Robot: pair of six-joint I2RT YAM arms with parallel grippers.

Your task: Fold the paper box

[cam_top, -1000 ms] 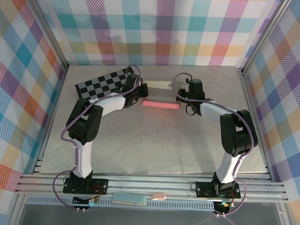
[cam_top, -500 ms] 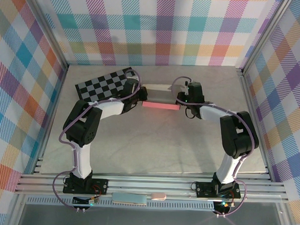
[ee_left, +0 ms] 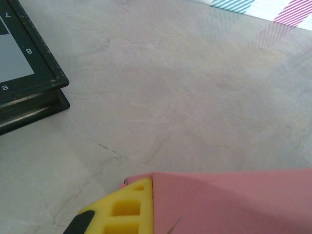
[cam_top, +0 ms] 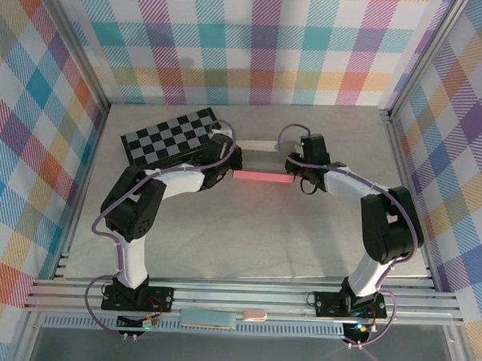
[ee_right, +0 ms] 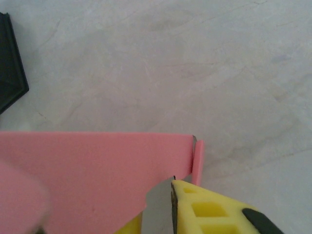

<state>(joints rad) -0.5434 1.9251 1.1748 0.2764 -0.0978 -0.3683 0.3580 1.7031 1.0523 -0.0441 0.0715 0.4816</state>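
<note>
The box (cam_top: 263, 175) lies on the tabletop (cam_top: 246, 237) just to the right of the board (cam_top: 169, 135), level with the board's near edge. Its pink front wall faces the arms and a pale panel lies flat behind it. The left tool (cam_top: 236, 159) sits at the end of the box nearer the board, and the right tool (cam_top: 292, 162) sits at the end farther from the board. In the left wrist view a yellow finger (ee_left: 122, 212) lies against the edge of the pink card (ee_left: 234, 200), with the board's dark corner (ee_left: 29, 83) up and to the left of it. Whether that tool is pinching the card cannot be told. In the right wrist view a yellow finger (ee_right: 214, 209) touches the card (ee_right: 92, 170) beside a narrow upturned flap, and a sliver of pale reverse shows between them. The board's corner (ee_right: 9, 73) is at the far left. This tool is slightly open.
</note>
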